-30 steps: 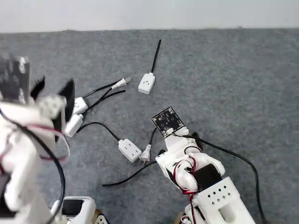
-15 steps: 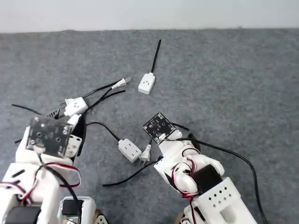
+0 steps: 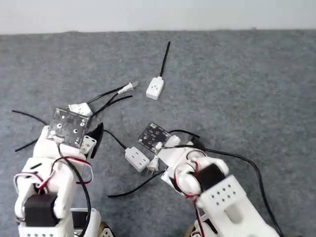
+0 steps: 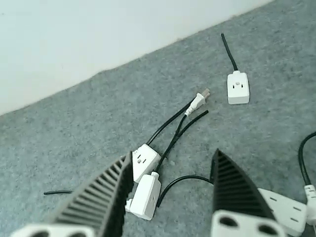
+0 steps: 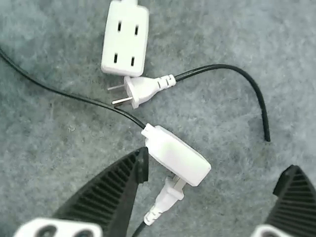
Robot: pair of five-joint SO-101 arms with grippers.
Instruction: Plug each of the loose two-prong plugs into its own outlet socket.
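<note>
Trouble may come if the empty, wide-spread right end effector (image 5: pixel 215 165) bumps the socket (image 5: pixel 125 37) and knocks the loose plug (image 5: pixel 140 91) away; the left end effector (image 4: pixel 173 160) is only partly open

- Looks like a robotics lab or a hobby test bench to me.
- White plastic arms (image 3: pixel 49 192) with bare red and black wiring, and an exposed circuit board (image 3: pixel 69 127) on the wrist.
- Plain grey felt mat (image 3: pixel 247 79) as the work surface, blank white wall (image 3: pixel 148 15) behind.
- Sockets (image 3: pixel 155 88) on short black cords (image 3: pixel 165 58) that just end, plugged into nothing.
</note>
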